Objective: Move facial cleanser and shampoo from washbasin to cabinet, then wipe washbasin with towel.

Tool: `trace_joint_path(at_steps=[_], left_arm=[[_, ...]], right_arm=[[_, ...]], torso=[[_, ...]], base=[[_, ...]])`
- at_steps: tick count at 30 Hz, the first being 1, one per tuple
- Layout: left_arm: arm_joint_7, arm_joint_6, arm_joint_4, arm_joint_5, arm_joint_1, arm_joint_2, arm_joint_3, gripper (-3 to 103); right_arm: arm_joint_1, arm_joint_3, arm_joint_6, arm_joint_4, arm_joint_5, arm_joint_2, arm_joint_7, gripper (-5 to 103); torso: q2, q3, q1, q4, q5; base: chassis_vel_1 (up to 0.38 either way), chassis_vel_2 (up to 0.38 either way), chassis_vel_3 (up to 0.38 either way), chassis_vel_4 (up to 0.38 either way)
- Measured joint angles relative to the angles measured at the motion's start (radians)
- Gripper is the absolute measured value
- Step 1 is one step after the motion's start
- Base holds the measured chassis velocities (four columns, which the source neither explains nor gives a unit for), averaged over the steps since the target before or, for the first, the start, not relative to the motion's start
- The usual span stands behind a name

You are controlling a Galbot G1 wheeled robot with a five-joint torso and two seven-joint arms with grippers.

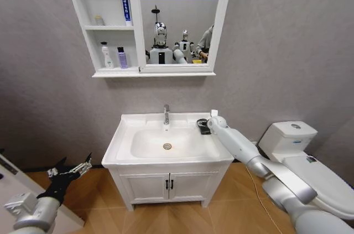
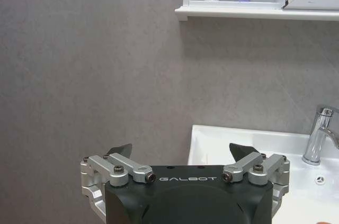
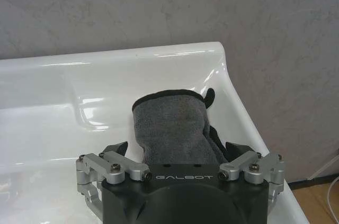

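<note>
The dark grey towel (image 3: 169, 123) lies folded on the washbasin's (image 1: 114, 148) right rear ledge, near the wall. My right gripper (image 3: 176, 149) hovers open just over it, one finger on each side, neither touching; in the head view that gripper (image 1: 207, 126) sits at the basin's right rear corner. My left gripper (image 1: 72, 170) is open and holds nothing, low to the left of the basin. On the cabinet's (image 1: 155, 72) bottom shelf stand a white bottle (image 1: 107, 56) and a purple bottle (image 1: 121, 57); a blue-and-white tube (image 1: 125, 1) stands on the top shelf. Which are cleanser and shampoo I cannot tell.
A chrome tap (image 1: 166, 113) rises behind the oval bowl. A white two-door cupboard (image 1: 166, 185) sits under the basin. A white toilet (image 1: 293, 145) stands close on the right, beside my right arm. A white panel (image 1: 11, 187) edges the lower left.
</note>
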Motion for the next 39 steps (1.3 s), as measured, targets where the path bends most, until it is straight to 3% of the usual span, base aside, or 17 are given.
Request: trace_joint_path(at_steps=[2, 5, 7, 8, 19, 20, 23, 26, 29, 34, 39], left_arm=[[0.000, 0.000, 0.000, 0.000, 0.000, 0.000, 0.000, 100], [0.000, 0.000, 0.000, 0.000, 0.000, 0.000, 0.000, 100], [0.000, 0.000, 0.000, 0.000, 0.000, 0.000, 0.000, 100], [0.000, 0.000, 0.000, 0.000, 0.000, 0.000, 0.000, 100], [0.000, 0.000, 0.000, 0.000, 0.000, 0.000, 0.000, 100], [0.000, 0.000, 0.000, 0.000, 0.000, 0.000, 0.000, 100], [0.000, 0.000, 0.000, 0.000, 0.000, 0.000, 0.000, 100], [0.000, 0.000, 0.000, 0.000, 0.000, 0.000, 0.000, 100], [0.000, 0.000, 0.000, 0.000, 0.000, 0.000, 0.000, 100], [0.000, 0.000, 0.000, 0.000, 0.000, 0.000, 0.000, 100], [0.000, 0.000, 0.000, 0.000, 0.000, 0.000, 0.000, 100]], right_arm=[[-0.003, 0.000, 0.006, -0.006, -0.006, 0.002, -0.004, 101], [-0.013, 0.005, 0.013, -0.007, -0.013, -0.003, -0.008, 91], [-0.023, 0.007, 0.016, 0.002, -0.012, -0.021, -0.009, 80], [-0.023, 0.007, 0.016, 0.002, -0.012, -0.021, -0.009, 80], [-0.018, 0.012, 0.017, 0.000, -0.007, -0.033, -0.023, 37], [-0.018, 0.012, 0.017, 0.000, -0.007, -0.033, -0.023, 37], [-0.017, 0.009, 0.012, 0.016, 0.004, -0.039, -0.021, 21], [-0.017, 0.008, 0.010, 0.022, 0.008, -0.042, -0.019, 16], [-0.013, 0.003, -0.003, 0.052, 0.029, -0.055, -0.007, 3], [-0.004, -0.017, -0.021, 0.128, 0.077, -0.085, 0.011, 2], [0.012, -0.076, -0.038, 0.298, 0.194, -0.112, 0.083, 2]], torso=[[0.000, 0.000, 0.000, -0.0001, -0.0001], [0.000, 0.000, 0.000, 0.0000, 0.0001], [0.000, 0.000, 0.000, -0.0002, 0.0001], [0.000, 0.000, 0.000, -0.0002, 0.0001], [0.000, 0.000, 0.000, -0.0002, 0.0000], [0.000, 0.000, 0.000, -0.0002, 0.0000], [0.000, 0.000, 0.000, -0.0002, 0.0001], [0.000, 0.000, 0.000, -0.0003, 0.0000], [0.000, 0.000, 0.000, -0.0003, 0.0001], [0.000, 0.000, 0.000, -0.0004, 0.0000], [0.000, 0.000, 0.000, 0.0000, -0.0002]], base=[[0.000, 0.000, 0.000, 0.000], [0.000, 0.000, 0.000, 0.000], [0.000, 0.000, 0.000, 0.000], [0.000, 0.000, 0.000, 0.000], [0.000, 0.000, 0.000, 0.000], [0.000, 0.000, 0.000, 0.000], [0.000, 0.000, 0.000, 0.000], [0.000, 0.000, 0.000, 0.000], [0.000, 0.000, 0.000, 0.000], [0.000, 0.000, 0.000, 0.000], [0.000, 0.000, 0.000, 0.000]])
